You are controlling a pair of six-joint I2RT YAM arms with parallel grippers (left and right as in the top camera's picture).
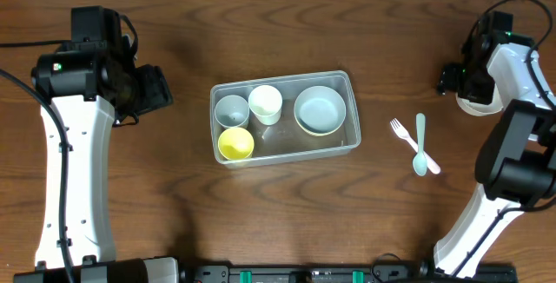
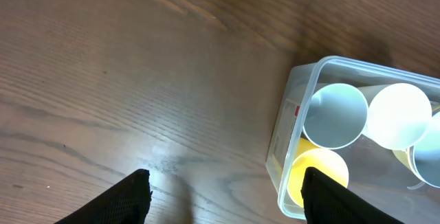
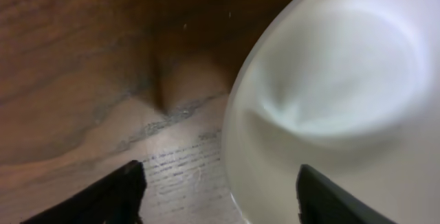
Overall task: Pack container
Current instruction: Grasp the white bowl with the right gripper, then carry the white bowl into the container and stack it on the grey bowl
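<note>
The clear container (image 1: 287,80) stands mid-table and holds a grey-blue cup (image 1: 231,109), a white cup (image 1: 265,103), a yellow cup (image 1: 235,143) and a pale green bowl (image 1: 320,109). My left gripper (image 1: 155,90) is open and empty over bare table, to the left of the container. In the left wrist view (image 2: 227,196) the container's corner (image 2: 285,138) lies by its right finger. My right gripper (image 1: 459,79) is open at the far right. In the right wrist view (image 3: 220,196) its fingers straddle the rim of a white bowl (image 3: 330,100), which also shows in the overhead view (image 1: 479,106).
A white fork (image 1: 401,132) and a pale teal spoon (image 1: 420,144) lie crossed on the wood table, right of the container. The arm bases stand at the front left and front right.
</note>
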